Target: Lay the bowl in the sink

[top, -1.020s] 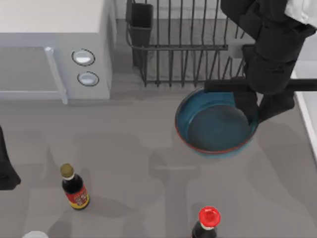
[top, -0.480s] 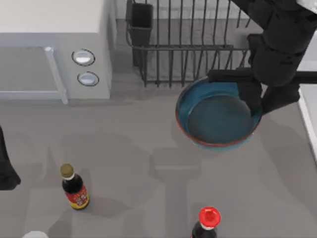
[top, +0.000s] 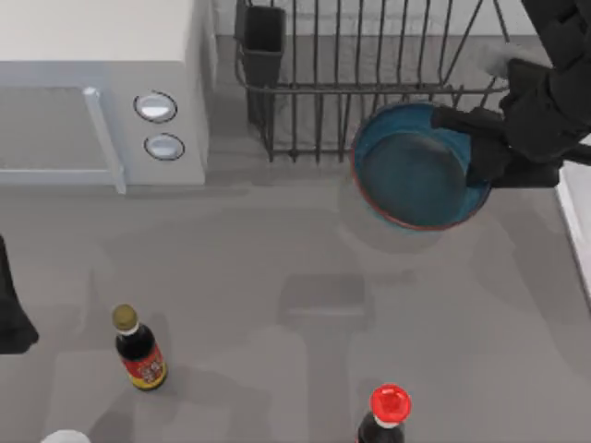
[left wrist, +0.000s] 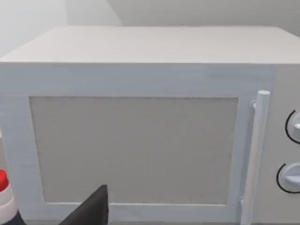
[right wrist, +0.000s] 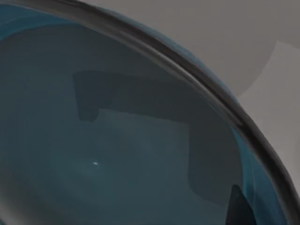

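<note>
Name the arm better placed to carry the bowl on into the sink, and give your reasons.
Right. The right gripper already grips the bowl at its rim, lifted near the sink at the table's right edge. The left arm sits parked at the far left.

- A grey table (top: 277,277) spreads under soft, even light, with faint shadows across it.
- A white microwave (top: 102,83) stands at its far left, door handle and two round knobs facing front.
- A black wire rack (top: 351,83) stands right of the microwave.
- A pale wall (left wrist: 187,11) rises behind the microwave.
</note>
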You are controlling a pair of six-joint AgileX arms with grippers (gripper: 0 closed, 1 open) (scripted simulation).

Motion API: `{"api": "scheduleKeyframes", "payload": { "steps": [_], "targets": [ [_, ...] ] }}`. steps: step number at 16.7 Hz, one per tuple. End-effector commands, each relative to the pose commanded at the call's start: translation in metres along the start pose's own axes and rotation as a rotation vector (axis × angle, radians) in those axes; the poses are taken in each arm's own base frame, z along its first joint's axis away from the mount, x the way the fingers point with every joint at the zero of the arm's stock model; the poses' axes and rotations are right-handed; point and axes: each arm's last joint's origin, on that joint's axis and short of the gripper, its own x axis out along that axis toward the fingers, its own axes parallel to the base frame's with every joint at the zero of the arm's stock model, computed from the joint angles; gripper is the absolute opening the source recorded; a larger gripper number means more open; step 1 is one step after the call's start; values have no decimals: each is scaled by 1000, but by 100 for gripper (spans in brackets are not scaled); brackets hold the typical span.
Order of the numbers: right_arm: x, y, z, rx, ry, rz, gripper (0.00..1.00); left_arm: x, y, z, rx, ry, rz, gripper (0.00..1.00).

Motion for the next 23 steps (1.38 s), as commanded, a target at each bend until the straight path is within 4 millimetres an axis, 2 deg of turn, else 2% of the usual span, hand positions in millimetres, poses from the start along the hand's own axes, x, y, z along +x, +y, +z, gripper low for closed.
{"api": "scheduleKeyframes", "payload": {
  "steps": [3,6,9,12,15,18,20,23],
  "targets": [
    [22,-55,9,7,-175,98,0,0,0,0,0,0,0,100],
    [31,-117,6,-15,-412,148,0,0,0,0,0,0,0,100],
    [18,-171,-7,-73,-690,131,0,0,0,0,0,0,0,100],
    [-10,-210,-24,-150,-958,49,0,0,0,0,0,0,0,100],
    [-44,-234,-40,-220,-1173,-67,0,0,0,0,0,0,0,100],
    [-70,-246,-52,-269,-1306,-162,0,0,0,0,0,0,0,100],
    [-78,-249,-56,-281,-1338,-190,0,0,0,0,0,0,0,100],
    [-78,-249,-56,-281,-1339,-190,0,0,0,0,0,0,0,100]
  ]
}}
